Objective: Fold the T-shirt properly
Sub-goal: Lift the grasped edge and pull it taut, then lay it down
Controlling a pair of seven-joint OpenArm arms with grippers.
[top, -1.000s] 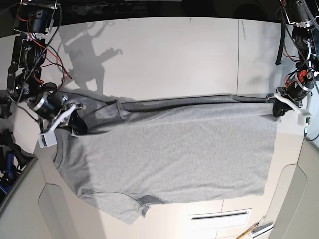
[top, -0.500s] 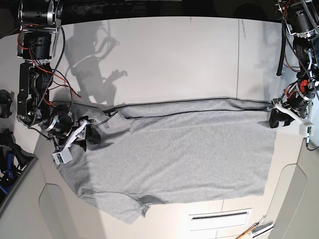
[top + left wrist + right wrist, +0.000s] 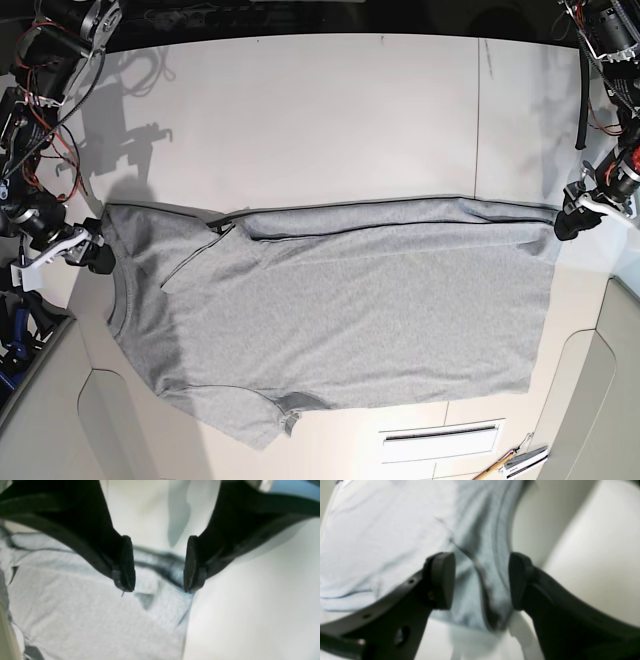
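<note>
Two grippers, left (image 3: 160,566) and right (image 3: 482,581), spread at the shirt's (image 3: 350,320) far corners.
First fold looks underway; next, pinch the edge, smooth it.

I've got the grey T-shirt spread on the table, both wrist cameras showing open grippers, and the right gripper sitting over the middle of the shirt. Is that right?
Not quite: the right gripper isn't over the middle. The base view shows it out at the side edge of the grey T-shirt. The rest of your statement stands.
</note>
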